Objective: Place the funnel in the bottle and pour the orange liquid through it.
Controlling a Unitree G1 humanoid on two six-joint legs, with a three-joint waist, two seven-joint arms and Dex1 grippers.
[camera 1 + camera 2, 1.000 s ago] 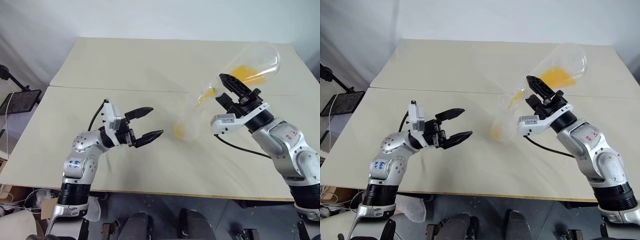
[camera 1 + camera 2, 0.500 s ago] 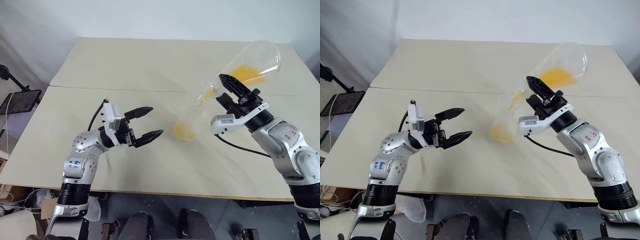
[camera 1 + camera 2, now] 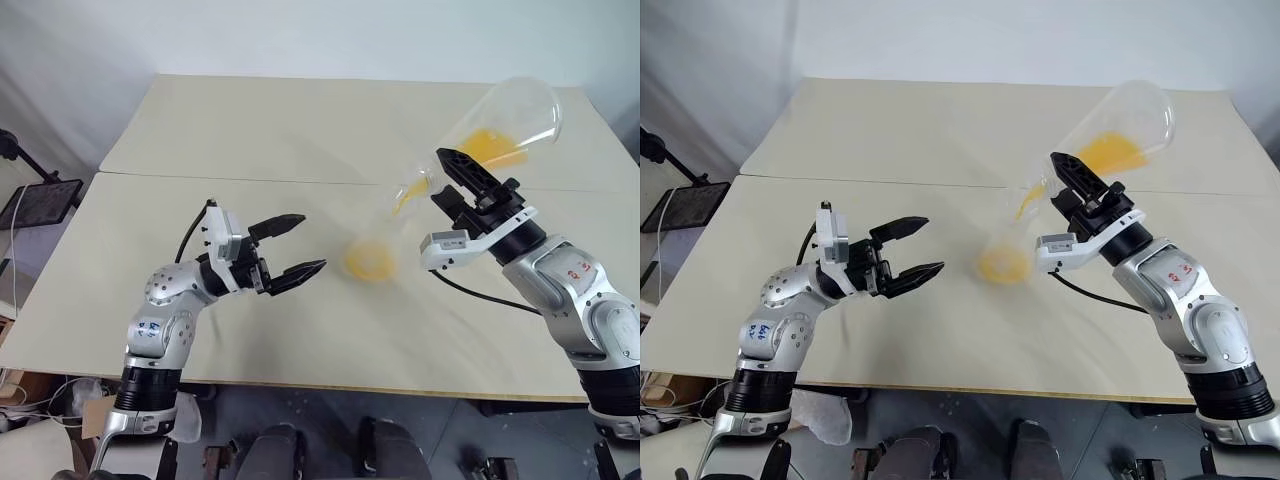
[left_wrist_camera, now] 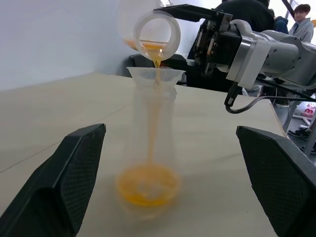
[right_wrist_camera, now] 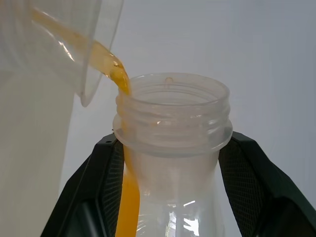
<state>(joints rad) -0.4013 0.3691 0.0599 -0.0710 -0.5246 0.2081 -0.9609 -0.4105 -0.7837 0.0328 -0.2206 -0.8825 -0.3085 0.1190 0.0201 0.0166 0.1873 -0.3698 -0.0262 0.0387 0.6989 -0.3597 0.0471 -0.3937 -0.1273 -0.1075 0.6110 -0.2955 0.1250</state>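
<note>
the right gripper (image 3: 462, 180) has its jaws clamped on the neck of a large clear flask (image 3: 495, 125), tipped so its mouth hangs just above the funnel (image 4: 156, 74). the funnel sits in the neck of the bottle (image 4: 149, 143), which stands upright mid-surface (image 3: 250, 130), down and to the left of those jaws. the orange liquid (image 4: 148, 184) streams through and pools in the bottle's base (some remains in the flask). the left gripper (image 3: 290, 245), jaws wide apart and empty, hovers near the bottle's other side, aimed at it. the surface edges lie well away.
</note>
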